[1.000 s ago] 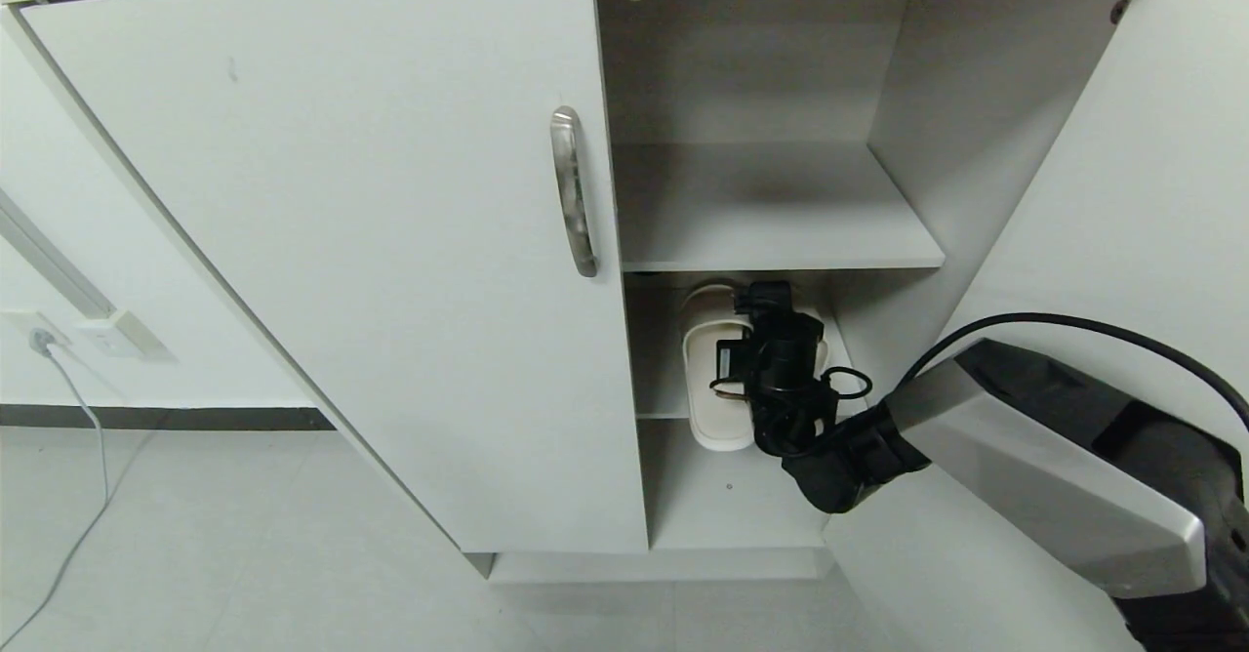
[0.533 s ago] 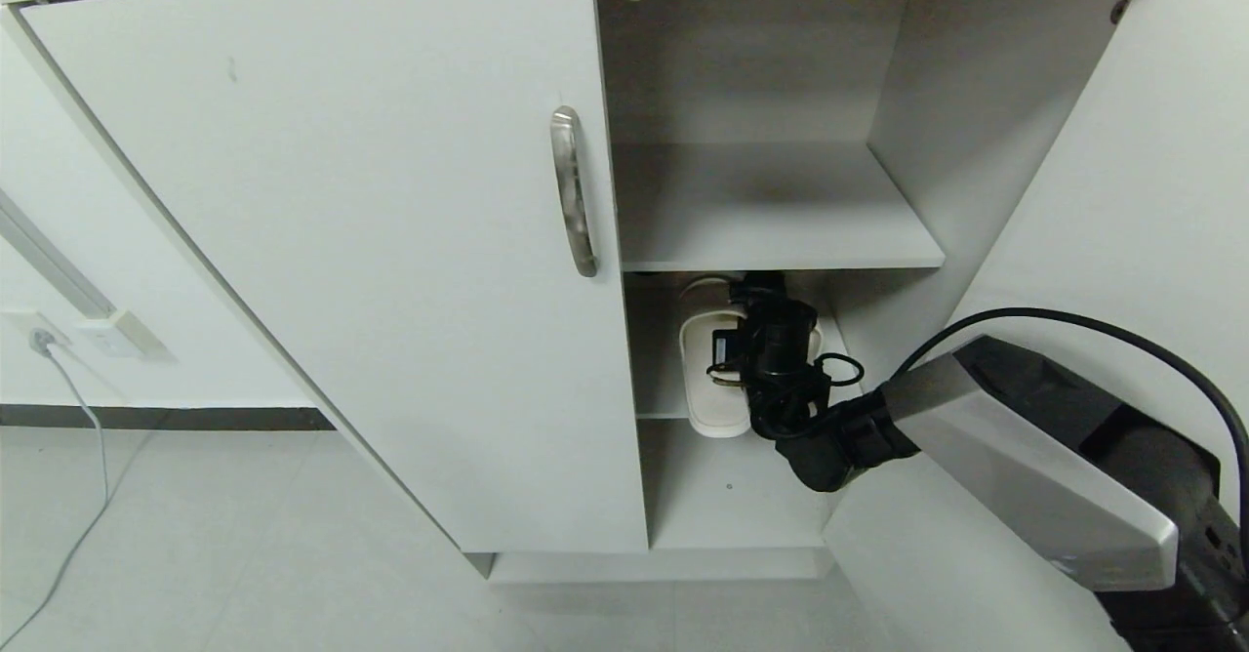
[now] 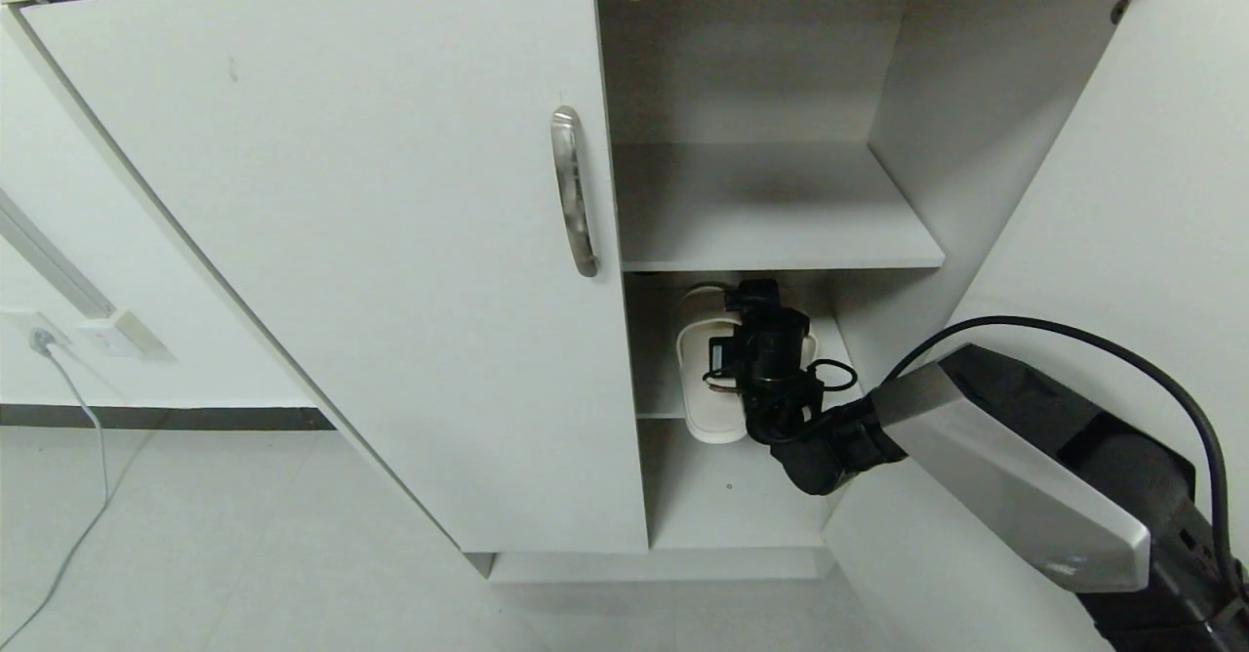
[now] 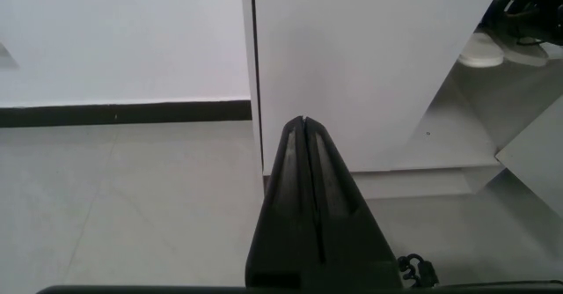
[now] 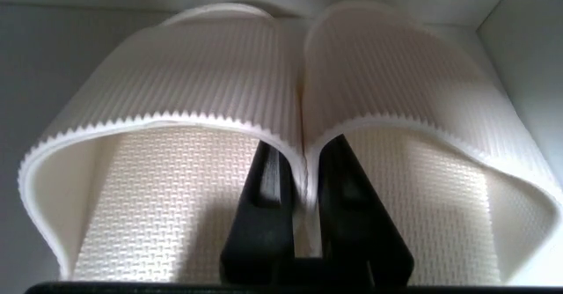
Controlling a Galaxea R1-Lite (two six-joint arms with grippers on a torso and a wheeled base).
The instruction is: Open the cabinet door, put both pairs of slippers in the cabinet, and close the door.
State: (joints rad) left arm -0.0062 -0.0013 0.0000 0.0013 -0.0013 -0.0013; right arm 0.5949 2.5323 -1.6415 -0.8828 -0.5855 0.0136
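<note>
A white cabinet (image 3: 742, 47) is seen across the head view. Its left door (image 3: 322, 242) is closed over the left and centre of the frame. Its right door (image 3: 1122, 193) is swung open along the right edge. A grey tiled floor (image 3: 244, 554) is seen across the bottom of the frame.

In the open compartment at centre right, an upper shelf (image 3: 771, 203) is shown bare. A lower shelf (image 3: 656, 369) is set beneath it, and the cabinet bottom (image 3: 722, 496) lies below that. The right arm (image 3: 995, 467) is extended from the lower right corner into the lower compartment.

A pair of white slippers (image 3: 703, 388) is found at the lower shelf, just right of the closed door's edge. The heels are seen projecting past the shelf's front edge. Whether the soles rest on the shelf cannot be told. The toes are pointed toward the cabinet's back.

In the right wrist view, the right tool (image 5: 303, 166) is closed on the slippers. One finger is placed inside each slipper, and the two touching inner walls are pinched between them.

In the left wrist view, the left tool (image 4: 303, 127) is shown at lower centre above the floor. Its fingers are pressed together and nothing is held.

A metal handle (image 3: 574, 193) is mounted upright on the closed door. A wall socket (image 3: 39, 340) with a grey cable (image 3: 93, 457) is seen at the left edge.
</note>
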